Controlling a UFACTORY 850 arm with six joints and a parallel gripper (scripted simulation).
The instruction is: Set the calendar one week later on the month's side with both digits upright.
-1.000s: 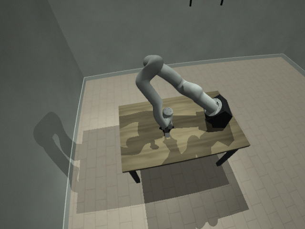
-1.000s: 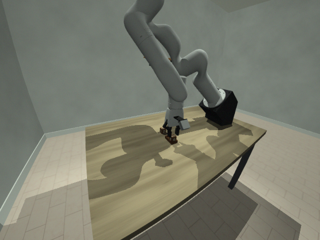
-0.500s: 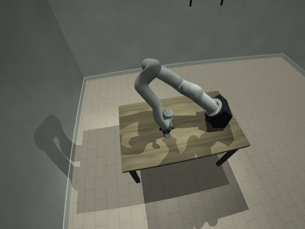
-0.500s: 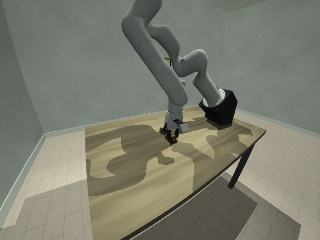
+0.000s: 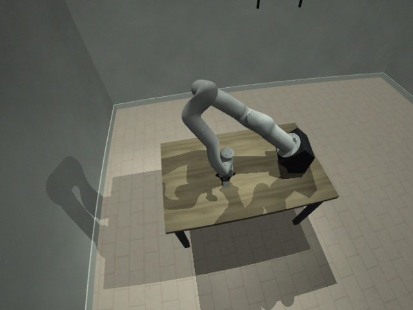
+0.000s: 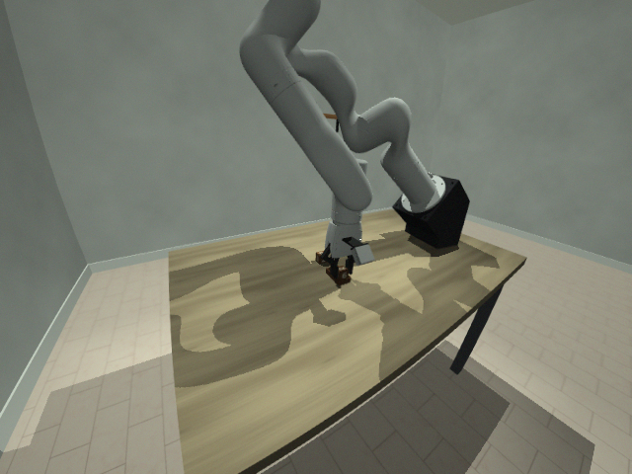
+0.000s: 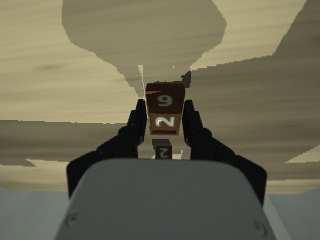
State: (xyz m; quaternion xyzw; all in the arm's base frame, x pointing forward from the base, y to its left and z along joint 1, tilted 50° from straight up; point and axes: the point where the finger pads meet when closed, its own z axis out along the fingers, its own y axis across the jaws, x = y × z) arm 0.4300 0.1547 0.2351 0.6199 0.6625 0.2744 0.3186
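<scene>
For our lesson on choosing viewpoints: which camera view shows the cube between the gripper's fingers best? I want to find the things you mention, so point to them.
The wrist view: the cube (image 7: 165, 123) fills a clear gap there, its digits readable. The exterior view shows it small, partly behind the fingers (image 6: 334, 267); in the top view, the arm (image 5: 213, 150) hides it.

Tray (image 6: 336, 279) (image 7: 165, 132): brown, small, on table; floor mostly hidden. First cube (image 6: 343, 276) (image 7: 164, 107): brown, in tray; one face bears pale 6 or 9, adjoining lit orange-brown face bears white 2, sideways in wrist view. Second cube (image 6: 320, 257) (image 7: 163, 151): dark brown, outside tray, apart from it, on table; pale 2 visible, lower part hidden. Month name: not legible.
</scene>
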